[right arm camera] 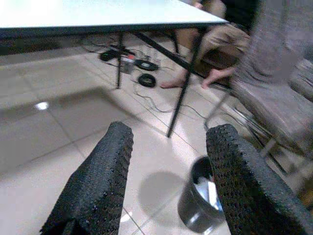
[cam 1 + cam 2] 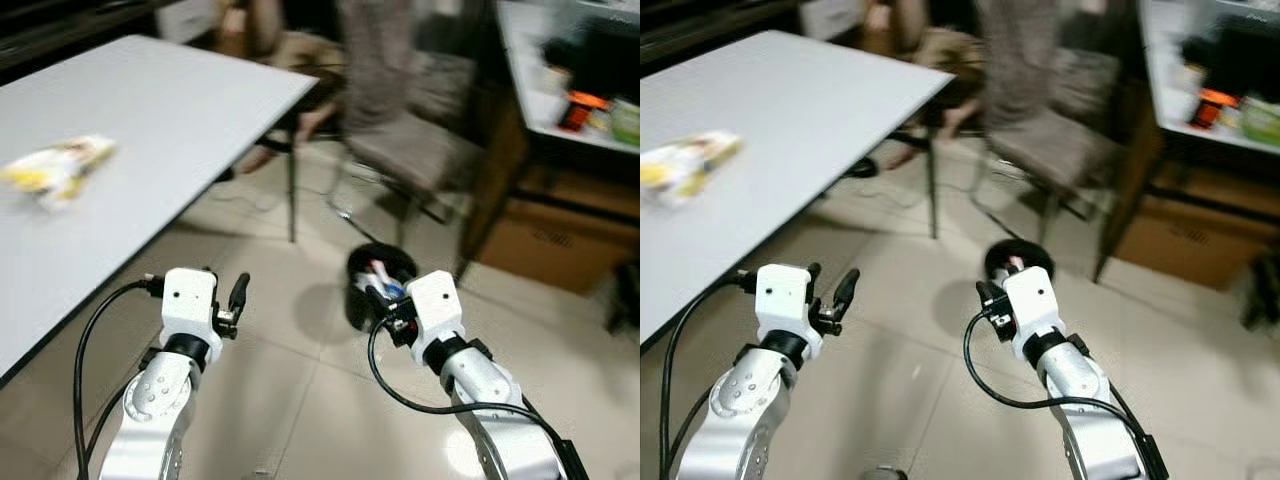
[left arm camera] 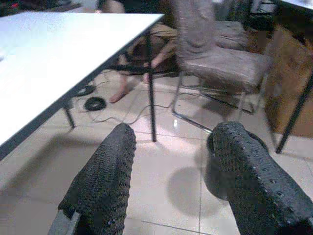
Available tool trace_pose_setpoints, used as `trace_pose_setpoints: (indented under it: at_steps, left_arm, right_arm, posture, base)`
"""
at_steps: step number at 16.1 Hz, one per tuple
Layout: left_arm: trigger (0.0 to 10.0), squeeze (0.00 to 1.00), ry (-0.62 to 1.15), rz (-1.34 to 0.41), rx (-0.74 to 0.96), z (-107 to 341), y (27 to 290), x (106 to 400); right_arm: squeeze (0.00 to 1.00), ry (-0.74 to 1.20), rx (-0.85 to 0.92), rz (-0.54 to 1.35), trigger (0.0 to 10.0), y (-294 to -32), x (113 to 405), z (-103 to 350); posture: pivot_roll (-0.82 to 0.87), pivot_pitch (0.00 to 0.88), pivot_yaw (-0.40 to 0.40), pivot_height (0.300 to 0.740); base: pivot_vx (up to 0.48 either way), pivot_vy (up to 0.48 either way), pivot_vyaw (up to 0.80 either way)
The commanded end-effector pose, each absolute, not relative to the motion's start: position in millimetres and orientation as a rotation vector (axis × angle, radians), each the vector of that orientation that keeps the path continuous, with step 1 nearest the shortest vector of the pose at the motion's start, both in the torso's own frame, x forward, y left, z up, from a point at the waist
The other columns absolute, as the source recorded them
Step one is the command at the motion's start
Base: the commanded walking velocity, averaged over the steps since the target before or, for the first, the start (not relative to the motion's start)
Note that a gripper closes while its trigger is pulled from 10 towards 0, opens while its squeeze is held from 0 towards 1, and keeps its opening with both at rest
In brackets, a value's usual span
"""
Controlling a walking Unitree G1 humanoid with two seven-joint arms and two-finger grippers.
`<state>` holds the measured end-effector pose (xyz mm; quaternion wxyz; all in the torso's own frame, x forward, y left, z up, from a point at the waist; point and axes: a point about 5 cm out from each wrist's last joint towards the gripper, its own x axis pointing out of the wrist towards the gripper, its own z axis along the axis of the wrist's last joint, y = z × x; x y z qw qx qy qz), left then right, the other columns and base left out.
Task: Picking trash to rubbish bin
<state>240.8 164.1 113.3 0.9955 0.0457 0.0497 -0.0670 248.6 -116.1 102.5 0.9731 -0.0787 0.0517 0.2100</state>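
A yellow and white wrapper (image 2: pixel 58 168) lies on the white table (image 2: pixel 170 110) at my left. A small black rubbish bin (image 1: pixel 200 196) with white and coloured trash inside stands on the tiled floor ahead, partly behind my right gripper (image 2: pixel 378 300). My left gripper (image 2: pixel 228 296) is held over the floor beside the table's front edge, fingers (image 3: pixel 105 181) open and empty. The right gripper's fingers (image 1: pixel 244 186) are also open, with nothing between them, just short of the bin.
A grey padded chair (image 2: pixel 410 130) stands beyond the bin. A seated person's bare feet (image 1: pixel 217 76) and legs show under the table, among cables (image 1: pixel 146 78). A cardboard box (image 2: pixel 560 245) sits under a cluttered shelf (image 2: pixel 570 90) on the right.
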Motion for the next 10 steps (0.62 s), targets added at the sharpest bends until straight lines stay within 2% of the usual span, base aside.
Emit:
trace_pose_setpoints:
  at_steps: [1,10]
  left_arm:
    - [10.0,0.0,0.09,-0.121,0.101,118.1,166.9,240.2]
    - [10.0,0.0,0.078,-0.135,0.128,120.2,163.6,243.1]
  right_arm:
    - [0.0,0.087,-0.169,0.438,10.0,-113.5,250.9,105.4]
    - [0.0,0.093,-0.171,0.436,10.0,-113.1,250.9,102.4]
  posture:
    - [0.0,0.0,-0.041,0.74]
    - [-0.01,0.0,-0.028,0.74]
  base:
    - [0.0,0.0,0.8]
    - [0.0,0.0,0.8]
